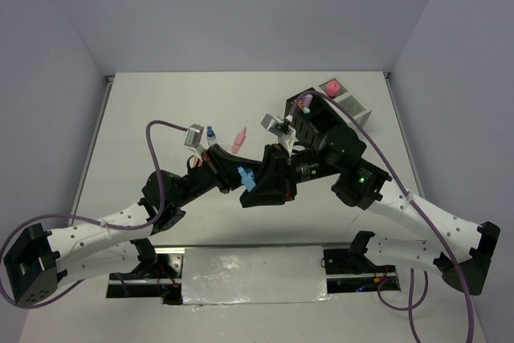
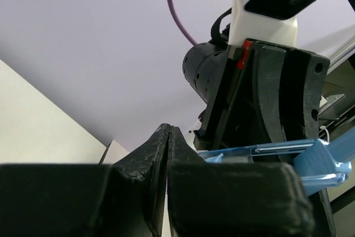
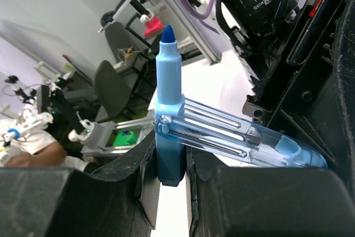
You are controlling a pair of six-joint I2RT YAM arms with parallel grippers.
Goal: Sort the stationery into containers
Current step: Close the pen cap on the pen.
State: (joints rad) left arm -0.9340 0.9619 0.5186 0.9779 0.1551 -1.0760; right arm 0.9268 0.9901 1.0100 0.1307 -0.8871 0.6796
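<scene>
Slippage is my main worry. My right end effector (image 3: 169, 160) is clamped on only the bottom end of the blue marker (image 3: 168, 109). Most of its length stands free, and a clear cap (image 3: 238, 137) sticks out from its side like a lever. Any knock there could twist the marker out of my fingers and drop it on the surface (image 1: 161, 102), well short of the white container (image 1: 353, 106) at the far right corner.

My left end effector (image 2: 167, 137) is the likely culprit. Its fingers are pressed together with nothing visible between them, just beside the cap, so I judge it grips nothing.

The marker hangs in the air over the middle of the surface, toward the near edge, between my two arms. In the right wrist view its long axis runs upright, bare felt tip on top, with the cap slanting away to the lower right. From above it is too foreshortened for me to tell its heading.
</scene>
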